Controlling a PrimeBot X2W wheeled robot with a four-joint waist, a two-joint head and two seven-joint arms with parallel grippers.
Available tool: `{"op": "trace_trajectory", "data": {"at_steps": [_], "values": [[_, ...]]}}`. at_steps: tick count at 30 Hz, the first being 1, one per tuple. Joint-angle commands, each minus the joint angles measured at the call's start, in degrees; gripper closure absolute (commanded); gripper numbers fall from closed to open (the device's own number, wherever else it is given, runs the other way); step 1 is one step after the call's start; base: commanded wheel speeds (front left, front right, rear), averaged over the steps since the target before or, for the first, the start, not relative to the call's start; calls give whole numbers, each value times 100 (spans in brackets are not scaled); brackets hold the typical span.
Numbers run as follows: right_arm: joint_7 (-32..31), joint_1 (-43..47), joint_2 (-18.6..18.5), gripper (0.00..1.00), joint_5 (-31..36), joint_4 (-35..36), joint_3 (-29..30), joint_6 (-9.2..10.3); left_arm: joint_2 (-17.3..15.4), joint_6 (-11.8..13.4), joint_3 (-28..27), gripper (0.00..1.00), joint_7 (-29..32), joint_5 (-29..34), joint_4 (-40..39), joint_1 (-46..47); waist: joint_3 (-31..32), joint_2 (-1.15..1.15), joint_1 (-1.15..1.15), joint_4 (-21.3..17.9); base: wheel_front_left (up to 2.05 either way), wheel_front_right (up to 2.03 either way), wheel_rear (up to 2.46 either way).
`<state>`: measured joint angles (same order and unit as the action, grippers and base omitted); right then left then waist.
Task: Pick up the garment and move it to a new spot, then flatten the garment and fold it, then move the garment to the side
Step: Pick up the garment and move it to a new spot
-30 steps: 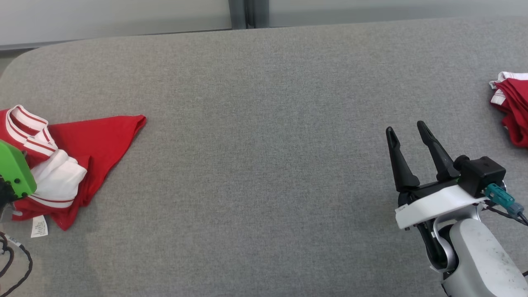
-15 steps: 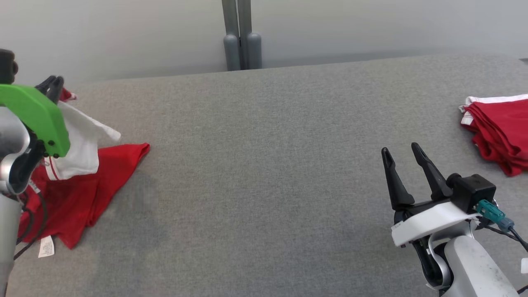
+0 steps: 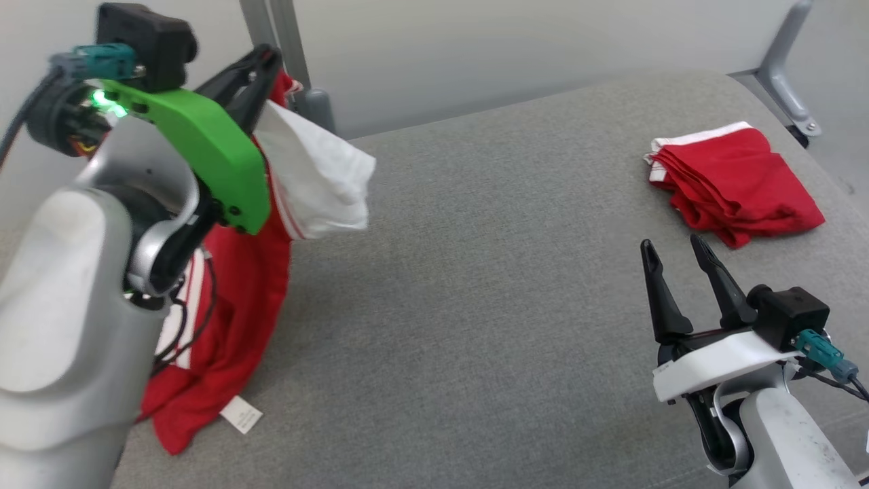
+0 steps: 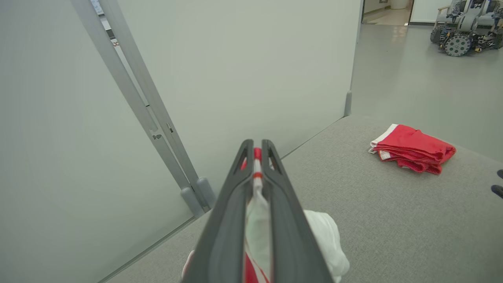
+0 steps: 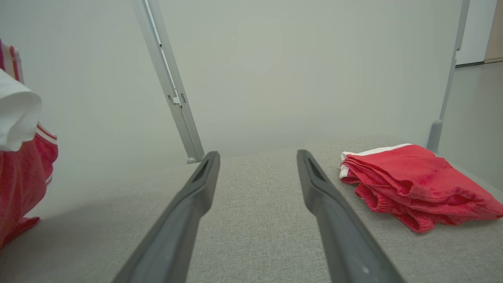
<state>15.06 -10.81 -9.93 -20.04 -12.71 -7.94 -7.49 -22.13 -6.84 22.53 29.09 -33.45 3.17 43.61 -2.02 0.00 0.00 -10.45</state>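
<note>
Gray table; left claw grips garment.

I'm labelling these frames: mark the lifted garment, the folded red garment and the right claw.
lifted garment (image 3: 319,176), head view, white fabric.
folded red garment (image 3: 736,187), head view, top red layer.
right claw (image 3: 671,243), head view, midway between fingertips.

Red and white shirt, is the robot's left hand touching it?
Touching. The left wrist view shows the left hand shut on the shirt, its striped edge pinched between both fingers.
</note>
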Motion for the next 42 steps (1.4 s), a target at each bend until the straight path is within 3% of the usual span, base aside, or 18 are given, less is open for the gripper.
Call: {"op": "trace_trajectory", "data": {"at_steps": [1, 9, 16, 17, 18, 23, 27, 34, 42], "values": [[14, -21, 25, 0, -14, 22, 12, 0, 203, 43, 137, 100, -30, -35, -41, 59, -203, 0, 0, -431, 0, 0, 0], [14, -249, 131, 0, -71, 63, 9, 0, 1433, 119, 635, 100, -800, -14, 814, 189, -750, 0, 0, -931, 0, 0, 0], [14, -417, 192, 0, -95, 26, -62, 0, 1886, 33, 1271, 100, -1812, 32, 2460, 497, -1046, 0, 0, -1173, 0, 0, 0], [14, -417, 199, 0, -92, 5, -61, 0, 1899, 23, 1417, 63, -1929, -2, 2711, 531, -1057, 0, 0, -1184, 0, 0, 0], [14, -429, 204, 0, -89, -12, -67, 0, 1905, 6, 1545, 0, -1994, -38, 2903, 548, -1061, 0, 0, -1191, 0, 0, 0], [14, -435, 173, 0, -55, -72, -29, 0, 1904, -31, 2344, 0, -2398, -510, 3285, 668, -987, 0, 0, -1106, 0, 0, 0], [14, -364, 112, 0, -20, -73, 2, 0, 1909, 24, 2628, 0, -2768, -731, 3457, 788, -840, 0, 0, -873, 0, 0, 0], [14, -194, 43, 0, 20, -50, -24, 0, 1888, 218, 2651, 0, -3420, -782, 3582, 758, -502, 0, 0, -327, 0, 0, 0], [14, 80, -55, 0, 3, -53, -29, 0, 1213, 686, 2370, 0, -4210, -715, 3169, -107, -120, 0, 0, 316, 0, 0, 0]]}}
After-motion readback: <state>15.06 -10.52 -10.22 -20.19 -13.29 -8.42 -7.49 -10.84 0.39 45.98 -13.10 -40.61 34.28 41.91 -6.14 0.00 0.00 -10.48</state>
